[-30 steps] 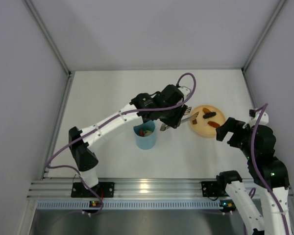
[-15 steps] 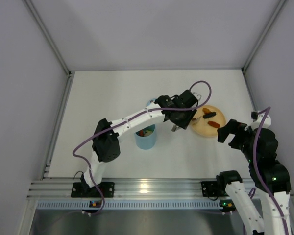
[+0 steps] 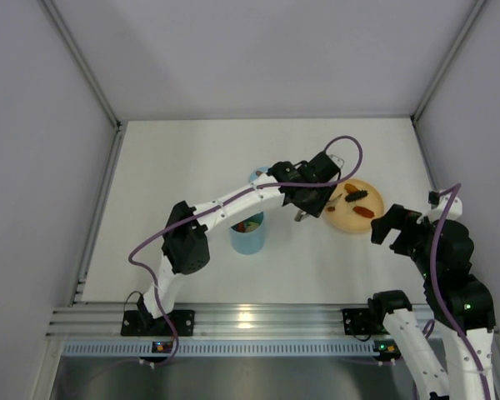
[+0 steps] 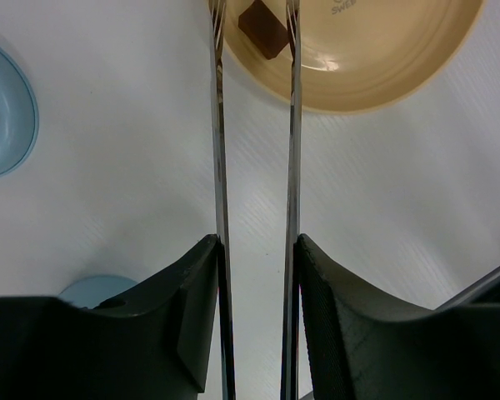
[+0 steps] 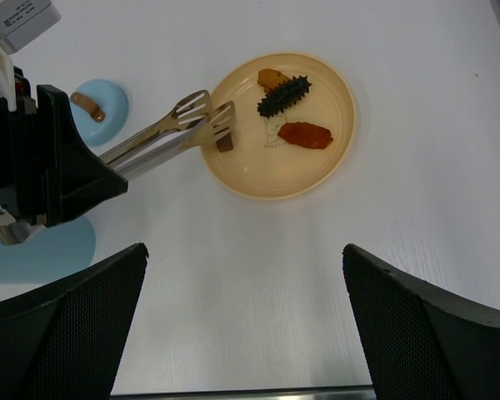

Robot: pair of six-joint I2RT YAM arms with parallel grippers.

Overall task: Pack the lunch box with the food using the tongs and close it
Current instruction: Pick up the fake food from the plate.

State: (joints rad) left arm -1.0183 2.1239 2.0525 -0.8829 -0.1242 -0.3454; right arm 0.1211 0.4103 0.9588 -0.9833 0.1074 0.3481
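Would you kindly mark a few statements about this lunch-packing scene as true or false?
1. The left claw grips the tongs. True.
2. The lid sits on the lunch box. False: the lid lies on the table, and the lunch box stands open.
3. A dark brown piece sits between the tongs' tips, over the plate. True.
4. The right claw holds a red piece. False: the right claw is open and empty, and the red piece lies on the plate.
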